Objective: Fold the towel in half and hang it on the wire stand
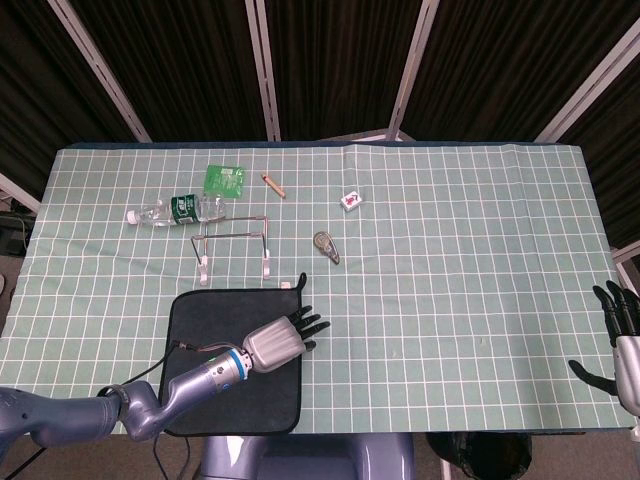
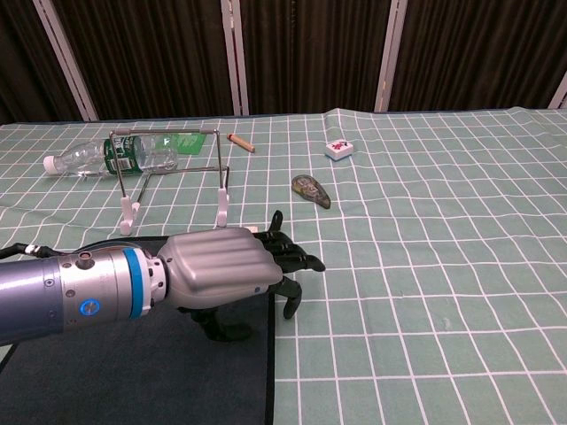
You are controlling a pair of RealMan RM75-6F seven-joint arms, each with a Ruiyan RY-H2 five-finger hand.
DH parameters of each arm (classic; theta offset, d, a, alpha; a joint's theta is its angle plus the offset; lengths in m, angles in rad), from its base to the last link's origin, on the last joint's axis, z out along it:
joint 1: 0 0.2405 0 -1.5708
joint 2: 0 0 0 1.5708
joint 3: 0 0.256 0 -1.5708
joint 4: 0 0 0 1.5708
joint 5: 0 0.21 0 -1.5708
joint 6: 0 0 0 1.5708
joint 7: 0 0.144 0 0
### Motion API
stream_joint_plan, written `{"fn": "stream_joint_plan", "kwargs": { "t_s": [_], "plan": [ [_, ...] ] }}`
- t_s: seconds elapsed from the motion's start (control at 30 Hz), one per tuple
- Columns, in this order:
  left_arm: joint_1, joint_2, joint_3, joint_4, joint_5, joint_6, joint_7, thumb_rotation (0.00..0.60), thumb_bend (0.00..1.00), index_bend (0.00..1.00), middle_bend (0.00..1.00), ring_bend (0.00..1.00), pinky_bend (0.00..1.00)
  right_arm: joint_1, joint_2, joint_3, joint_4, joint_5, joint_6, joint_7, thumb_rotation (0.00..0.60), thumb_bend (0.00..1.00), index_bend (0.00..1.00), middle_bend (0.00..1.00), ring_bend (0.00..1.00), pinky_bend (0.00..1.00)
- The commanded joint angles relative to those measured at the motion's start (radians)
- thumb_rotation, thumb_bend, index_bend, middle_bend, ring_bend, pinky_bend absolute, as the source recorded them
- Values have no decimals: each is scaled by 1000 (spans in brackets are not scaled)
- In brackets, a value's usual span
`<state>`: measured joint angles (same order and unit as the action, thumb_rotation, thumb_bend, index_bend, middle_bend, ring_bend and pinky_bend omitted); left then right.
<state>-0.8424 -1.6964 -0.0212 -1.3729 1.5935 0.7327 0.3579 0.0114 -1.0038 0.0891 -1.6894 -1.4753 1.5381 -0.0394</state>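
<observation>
A dark towel (image 1: 205, 315) lies flat and unfolded on the checked tablecloth at the front left, and it also fills the lower left of the chest view (image 2: 133, 381). My left hand (image 1: 283, 337) hovers over or rests at its right edge, fingers stretched out past the edge and nothing visibly held. From the chest view the left hand (image 2: 230, 263) has its dark fingertips (image 2: 297, 257) pointing right, low over the cloth. The wire stand (image 1: 235, 242) stands upright just behind the towel, also seen in the chest view (image 2: 173, 168). My right hand (image 1: 618, 335) stays at the far right table edge, fingers apart and empty.
Behind the stand lie a clear plastic bottle (image 1: 175, 210), a green packet (image 1: 225, 179) and an orange stick (image 1: 273, 185). A small white box (image 1: 350, 200) and a grey oval object (image 1: 326, 246) sit toward the middle. The right half of the table shows bare checked cloth.
</observation>
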Motion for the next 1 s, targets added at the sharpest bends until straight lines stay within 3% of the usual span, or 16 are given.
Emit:
{"fn": "stream_joint_plan", "kwargs": {
  "t_s": [0.03, 0.87, 1.0],
  "plan": [
    [-4, -5, 3, 4, -8, -5, 8, 600, 428, 359, 0, 0, 0, 0, 1, 0, 1, 1, -1, 2, 600, 0, 0, 0, 0, 0],
    [-10, 15, 34, -9, -43, 27, 19, 600, 432, 479, 0, 0, 0, 0, 1, -4, 2, -1, 0, 4, 600, 0, 0, 0, 0, 0],
    [-11, 19, 36, -13, -46, 31, 16, 600, 481, 537, 0, 0, 0, 0, 2, -5, 2, -3, 2, 6, 600, 0, 0, 0, 0, 0]
  ]
}}
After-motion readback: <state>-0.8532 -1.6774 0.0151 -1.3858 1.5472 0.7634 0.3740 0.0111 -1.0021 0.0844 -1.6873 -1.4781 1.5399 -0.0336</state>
